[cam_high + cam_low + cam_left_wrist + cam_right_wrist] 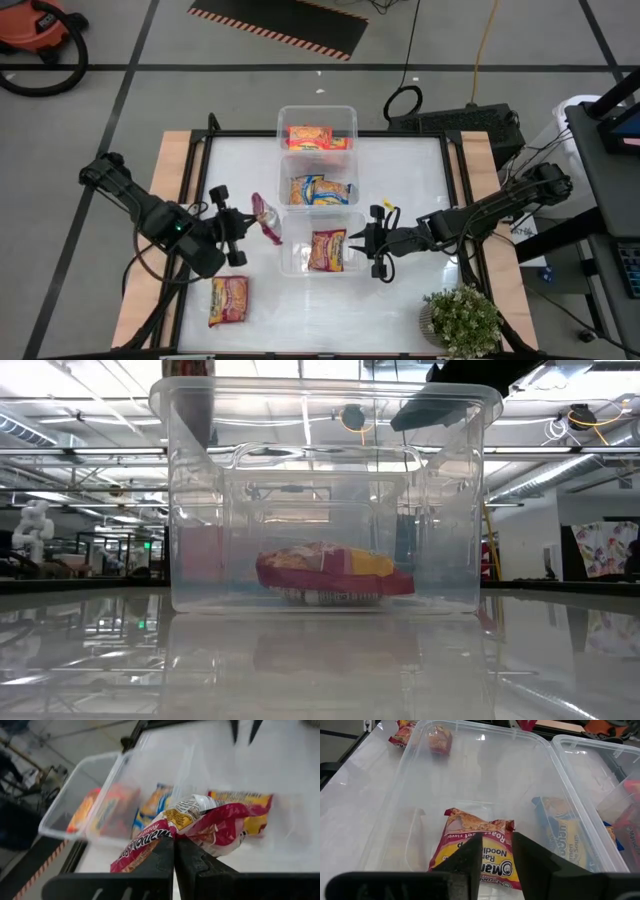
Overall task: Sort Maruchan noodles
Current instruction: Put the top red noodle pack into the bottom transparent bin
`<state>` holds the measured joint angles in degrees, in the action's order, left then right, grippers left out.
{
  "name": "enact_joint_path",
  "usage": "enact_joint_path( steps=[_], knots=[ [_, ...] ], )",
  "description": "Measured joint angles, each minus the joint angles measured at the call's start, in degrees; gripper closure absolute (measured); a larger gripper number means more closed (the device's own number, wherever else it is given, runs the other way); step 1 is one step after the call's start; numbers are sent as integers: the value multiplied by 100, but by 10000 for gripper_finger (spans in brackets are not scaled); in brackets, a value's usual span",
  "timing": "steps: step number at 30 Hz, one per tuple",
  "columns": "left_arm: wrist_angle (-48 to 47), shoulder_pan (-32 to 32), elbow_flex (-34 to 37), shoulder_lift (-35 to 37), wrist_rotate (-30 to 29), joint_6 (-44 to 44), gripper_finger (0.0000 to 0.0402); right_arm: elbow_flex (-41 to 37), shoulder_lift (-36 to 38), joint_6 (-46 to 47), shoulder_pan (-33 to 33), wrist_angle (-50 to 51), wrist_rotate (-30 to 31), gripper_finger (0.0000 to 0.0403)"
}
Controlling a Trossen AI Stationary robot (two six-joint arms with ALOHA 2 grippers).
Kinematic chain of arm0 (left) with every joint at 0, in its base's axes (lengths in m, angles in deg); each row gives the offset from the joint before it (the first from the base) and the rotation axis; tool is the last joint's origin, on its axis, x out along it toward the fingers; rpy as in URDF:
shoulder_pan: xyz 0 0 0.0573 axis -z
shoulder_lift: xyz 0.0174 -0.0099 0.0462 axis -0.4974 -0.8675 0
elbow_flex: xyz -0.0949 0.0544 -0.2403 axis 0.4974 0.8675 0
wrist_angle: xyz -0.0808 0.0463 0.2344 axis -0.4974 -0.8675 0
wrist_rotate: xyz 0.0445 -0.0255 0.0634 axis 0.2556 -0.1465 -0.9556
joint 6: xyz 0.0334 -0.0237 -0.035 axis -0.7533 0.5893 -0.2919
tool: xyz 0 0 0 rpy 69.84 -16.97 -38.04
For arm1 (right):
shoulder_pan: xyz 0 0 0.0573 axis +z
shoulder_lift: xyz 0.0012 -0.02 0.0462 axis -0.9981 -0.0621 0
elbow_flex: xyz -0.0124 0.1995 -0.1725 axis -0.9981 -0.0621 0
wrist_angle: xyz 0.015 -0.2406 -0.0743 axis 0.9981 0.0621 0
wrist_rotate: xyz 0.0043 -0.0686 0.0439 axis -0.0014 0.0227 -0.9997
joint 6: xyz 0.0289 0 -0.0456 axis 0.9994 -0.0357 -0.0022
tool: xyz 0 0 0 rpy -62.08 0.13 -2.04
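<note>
Three clear bins stand in a column at the table's middle. The far bin [316, 128] holds an orange-red noodle packet [310, 138]. The middle bin [322, 172] holds a blue-yellow packet [322, 189]. The near bin [322, 268] holds a red packet [328, 250], also seen as the red packet [475, 852] lying flat on the bin's floor. Another orange-red packet [229, 299] lies flat on the table near the left. My left gripper [243, 224] is shut on a red-white packet [266, 219] just left of the bins. My right gripper [373, 242] hovers open above the near bin's right rim. My left gripper pinches the red-white packet near its middle between its two fingers [192, 857]. The fingers come roughly level from the table's left. The packet is lifted clear of the table and sticks out past the fingertips toward the bins, creased and bent.
A potted plant [462, 320] stands at the table's near right corner. The table's wooden edges [172, 180] run along left and right. Open white table [410, 180] lies right of the bins and along the near edge between the lying packet and the plant.
</note>
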<state>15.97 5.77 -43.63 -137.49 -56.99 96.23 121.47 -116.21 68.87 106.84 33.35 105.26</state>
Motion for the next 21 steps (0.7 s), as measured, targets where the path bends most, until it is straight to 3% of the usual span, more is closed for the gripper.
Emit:
enact_joint_path(
  steps=[9,14,21],
  knots=[
    [1521,-31,51,-160,113,-1597,398,0,0,-61,0,-1,0,369],
    [1498,-22,62,-423,379,-1991,398,0,0,-84,0,16,-6,400],
    [1503,-26,64,-839,448,-2365,398,0,0,-76,0,44,-9,398]
  ],
)
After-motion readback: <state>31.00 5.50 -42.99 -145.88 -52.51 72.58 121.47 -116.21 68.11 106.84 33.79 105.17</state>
